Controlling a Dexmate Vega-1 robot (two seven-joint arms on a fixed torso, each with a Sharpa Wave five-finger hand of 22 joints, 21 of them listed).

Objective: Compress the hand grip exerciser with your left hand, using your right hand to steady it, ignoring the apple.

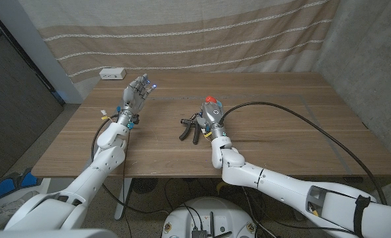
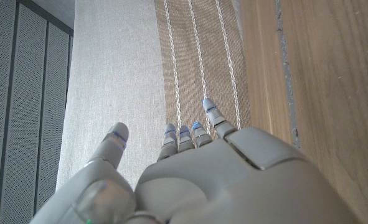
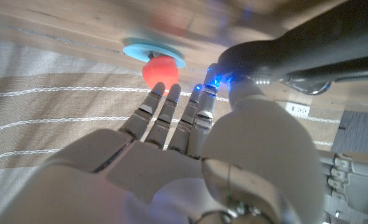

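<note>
Hand grip exerciser (image 1: pixel 190 127) on worktop (image 1: pixel 281 139), touching right robot hand (image 1: pixel 210 119), grasp unclear. Left robot hand (image 1: pixel 137 92) raised well apart, fingers spread, empty. Stiff spring, likely light; squeeze both handles.

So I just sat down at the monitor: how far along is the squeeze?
Early. The right hand is at the grip exerciser, apparently steadying it on the table. The left hand is raised, open and apart from it. Left: bring it over and compress the handles. The apple sits untouched.

Right hand (image 1: pixel 212 119) hides most of apple (image 1: pixel 211 99); exerciser's (image 1: pixel 188 127) upper end covered.
</note>
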